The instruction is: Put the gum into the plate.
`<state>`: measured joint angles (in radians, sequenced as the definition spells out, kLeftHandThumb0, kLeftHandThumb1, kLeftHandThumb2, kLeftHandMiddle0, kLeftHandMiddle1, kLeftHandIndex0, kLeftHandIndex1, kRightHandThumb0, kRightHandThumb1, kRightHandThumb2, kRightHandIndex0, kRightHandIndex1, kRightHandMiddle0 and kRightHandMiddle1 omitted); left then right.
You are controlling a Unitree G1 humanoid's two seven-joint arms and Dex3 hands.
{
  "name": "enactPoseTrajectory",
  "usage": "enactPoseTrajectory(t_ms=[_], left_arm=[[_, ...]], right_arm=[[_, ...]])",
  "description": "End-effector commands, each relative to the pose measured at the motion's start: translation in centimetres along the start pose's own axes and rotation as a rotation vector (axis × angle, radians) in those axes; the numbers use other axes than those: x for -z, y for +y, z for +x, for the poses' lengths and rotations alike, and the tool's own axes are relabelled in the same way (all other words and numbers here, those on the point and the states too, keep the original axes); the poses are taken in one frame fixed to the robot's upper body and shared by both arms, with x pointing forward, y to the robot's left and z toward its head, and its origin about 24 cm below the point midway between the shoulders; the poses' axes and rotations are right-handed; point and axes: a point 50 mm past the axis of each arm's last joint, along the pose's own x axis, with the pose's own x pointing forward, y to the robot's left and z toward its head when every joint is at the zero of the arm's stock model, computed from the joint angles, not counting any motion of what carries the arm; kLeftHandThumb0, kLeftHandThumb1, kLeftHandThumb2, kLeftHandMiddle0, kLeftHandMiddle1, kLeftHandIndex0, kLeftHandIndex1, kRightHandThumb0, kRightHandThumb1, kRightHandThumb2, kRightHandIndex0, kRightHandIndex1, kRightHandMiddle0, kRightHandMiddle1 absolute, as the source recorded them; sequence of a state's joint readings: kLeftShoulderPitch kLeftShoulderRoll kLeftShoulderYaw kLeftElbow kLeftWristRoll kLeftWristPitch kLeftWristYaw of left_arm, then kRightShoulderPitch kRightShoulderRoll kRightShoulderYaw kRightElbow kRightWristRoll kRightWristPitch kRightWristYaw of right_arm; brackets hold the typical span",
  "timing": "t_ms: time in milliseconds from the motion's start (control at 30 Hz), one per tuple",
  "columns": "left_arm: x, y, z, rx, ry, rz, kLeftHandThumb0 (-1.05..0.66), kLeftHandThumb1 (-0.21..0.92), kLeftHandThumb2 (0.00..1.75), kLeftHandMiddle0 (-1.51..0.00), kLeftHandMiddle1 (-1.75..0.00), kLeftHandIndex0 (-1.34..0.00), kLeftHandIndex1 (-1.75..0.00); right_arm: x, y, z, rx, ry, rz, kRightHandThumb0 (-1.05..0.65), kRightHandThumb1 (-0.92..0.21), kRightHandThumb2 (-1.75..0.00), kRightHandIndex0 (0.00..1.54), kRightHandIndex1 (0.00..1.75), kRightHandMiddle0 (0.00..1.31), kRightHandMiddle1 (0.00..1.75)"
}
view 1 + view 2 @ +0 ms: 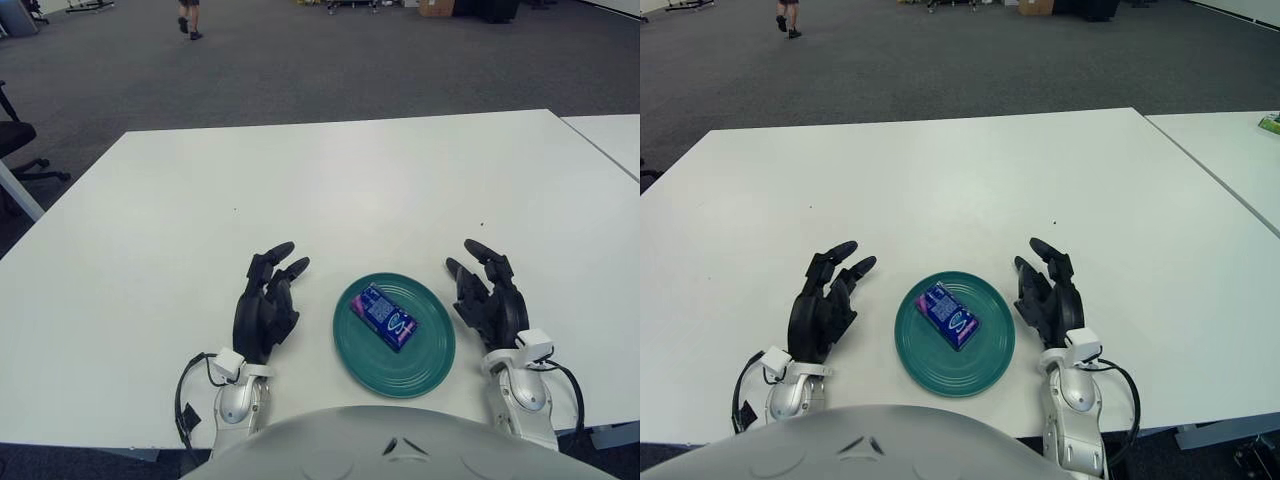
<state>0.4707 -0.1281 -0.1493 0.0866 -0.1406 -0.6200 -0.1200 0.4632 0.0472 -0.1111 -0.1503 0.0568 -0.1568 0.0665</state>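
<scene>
A blue and purple gum pack (pixel 386 317) lies flat inside the teal plate (pixel 420 370) near the table's front edge. My left hand (pixel 268 298) shows to the left of the plate with its fingers relaxed and spread, holding nothing. To the right of the plate is my right hand (pixel 487 295), also spread and holding nothing. Neither hand touches the plate or the gum.
The white table (pixel 330 190) stretches far back and to both sides. A second white table (pixel 610 135) stands at the right. An office chair (pixel 15 140) is at the far left, and a person (pixel 188 15) walks across the grey carpet far behind.
</scene>
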Motion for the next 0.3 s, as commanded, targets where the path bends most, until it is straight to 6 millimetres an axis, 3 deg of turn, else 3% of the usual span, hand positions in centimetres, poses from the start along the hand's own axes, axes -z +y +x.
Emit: enactPoseTrajectory(t_ms=[0, 267], left_arm=[[2.86, -2.43, -1.85, -0.061, 0.154, -0.141, -0.79, 0.92, 0.79, -0.48, -0.58, -0.2, -0.97], [2.75, -1.97, -1.88, -0.064, 0.177, -0.042, -0.77, 0.92, 0.84, -0.48, -0.43, -0.18, -0.91]], right_arm=[[2.71, -0.91, -1.92, 0.002, 0.15, -0.037, -0.53, -0.92, -0.81, 0.44, 0.09, 0.0, 0.76], [2.89, -0.53, -1.96, -0.009, 0.139, -0.061, -0.55, -0.92, -0.82, 0.37, 0.03, 0.0, 0.71]])
